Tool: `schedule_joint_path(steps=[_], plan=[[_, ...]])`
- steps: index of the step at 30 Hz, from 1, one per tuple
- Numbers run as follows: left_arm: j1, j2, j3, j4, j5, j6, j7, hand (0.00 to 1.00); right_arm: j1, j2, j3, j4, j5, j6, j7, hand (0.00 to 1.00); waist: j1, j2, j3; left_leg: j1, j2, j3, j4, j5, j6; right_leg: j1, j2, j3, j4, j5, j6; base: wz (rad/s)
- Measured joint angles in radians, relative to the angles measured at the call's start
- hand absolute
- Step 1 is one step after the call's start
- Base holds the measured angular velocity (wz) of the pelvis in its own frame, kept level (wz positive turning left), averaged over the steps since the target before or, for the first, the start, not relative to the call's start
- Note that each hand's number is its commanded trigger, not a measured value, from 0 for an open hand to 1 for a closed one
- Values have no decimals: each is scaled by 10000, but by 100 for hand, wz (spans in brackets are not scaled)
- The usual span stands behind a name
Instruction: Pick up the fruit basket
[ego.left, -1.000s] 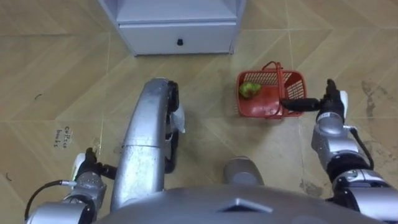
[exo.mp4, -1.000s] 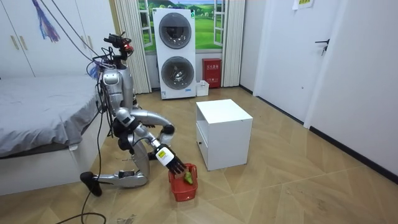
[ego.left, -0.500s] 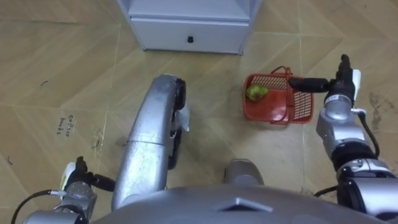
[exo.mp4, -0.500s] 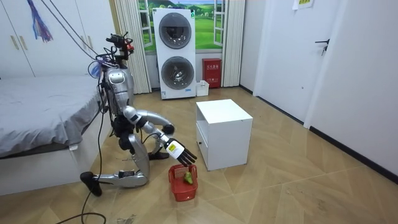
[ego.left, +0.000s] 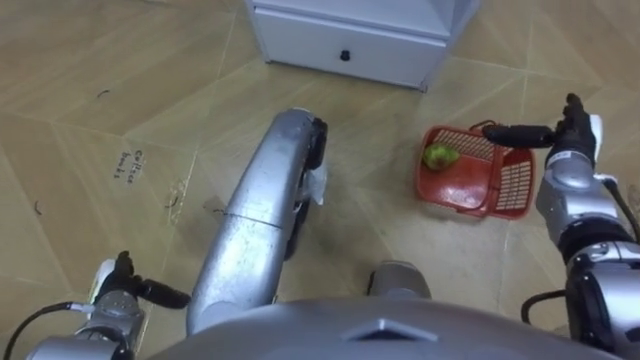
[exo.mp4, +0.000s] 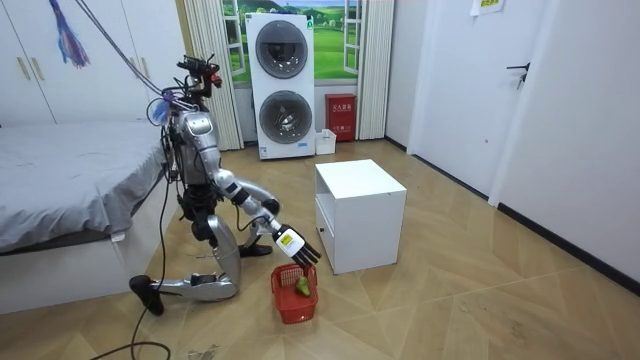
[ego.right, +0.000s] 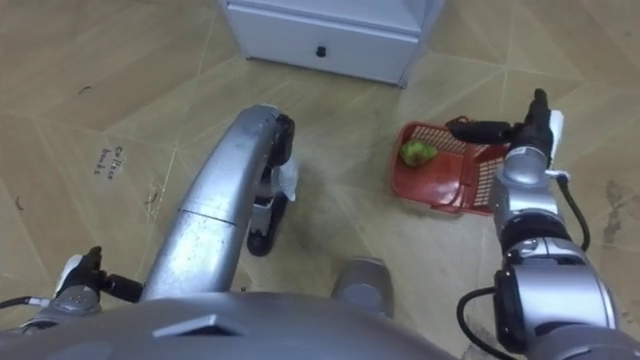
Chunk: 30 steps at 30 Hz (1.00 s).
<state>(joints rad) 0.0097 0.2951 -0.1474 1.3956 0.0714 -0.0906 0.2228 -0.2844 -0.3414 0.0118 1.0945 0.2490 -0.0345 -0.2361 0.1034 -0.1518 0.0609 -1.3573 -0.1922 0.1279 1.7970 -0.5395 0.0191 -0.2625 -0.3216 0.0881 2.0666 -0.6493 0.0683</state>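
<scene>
Kneeling by the bed, I am hovering my right hand over the red fruit basket on the floor, fingers straight, gripping nothing, lying along its far rim; my left hand is hanging well apart

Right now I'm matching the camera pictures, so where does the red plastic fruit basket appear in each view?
Left eye view: red plastic fruit basket right of centre, at mid-height.
Right eye view: right of centre, at mid-height.
Room view: near the bottom, left of centre, on the floor.
Shared landmark: the white drawer cabinet near it.
</scene>
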Motion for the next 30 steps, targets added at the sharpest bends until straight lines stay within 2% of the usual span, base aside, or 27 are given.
schedule_joint_path(steps=[3,7,11,16,20,25,30], plan=[[99,35,-161,-17,-25,129,-85,0,-23,-132,155,595,487,2,291,0,199,81,-4,-81,-1,54,-11,17,33,-61,-56,-31,-5,0,1,3],[162,77,-213,-18,-23,190,-403,0,-91,-225,337,1208,1392,35,701,0,395,88,-3,-224,5,101,-23,24,46,-227,-105,-16,5,0,1,0],[129,94,-242,-21,-12,190,-591,0,-159,-336,443,1633,1864,32,982,0,405,86,0,-348,-4,131,-24,35,69,-337,-138,-27,-9,0,1,3],[245,102,-428,-33,-20,223,-793,0,-160,-659,547,2353,2708,150,1488,0,428,350,25,-466,-39,142,9,70,134,-369,-147,-117,-21,-1,3,4],[294,107,-434,-33,-21,369,-825,0,-161,-739,550,2419,3021,161,1748,0,442,502,-11,-483,42,169,5,86,153,-454,-139,-88,45,-6,6,-3],[329,108,-506,-93,-25,470,-1031,0,-160,-760,553,2471,3129,358,1959,0,427,508,-17,-581,94,170,9,88,154,-591,-113,-59,59,-12,13,0],[566,109,-561,-415,-19,486,-1286,0,-160,-786,561,2560,3125,377,1992,0,424,502,-18,-657,218,221,6,95,164,-742,-97,16,91,-33,55,-1]])
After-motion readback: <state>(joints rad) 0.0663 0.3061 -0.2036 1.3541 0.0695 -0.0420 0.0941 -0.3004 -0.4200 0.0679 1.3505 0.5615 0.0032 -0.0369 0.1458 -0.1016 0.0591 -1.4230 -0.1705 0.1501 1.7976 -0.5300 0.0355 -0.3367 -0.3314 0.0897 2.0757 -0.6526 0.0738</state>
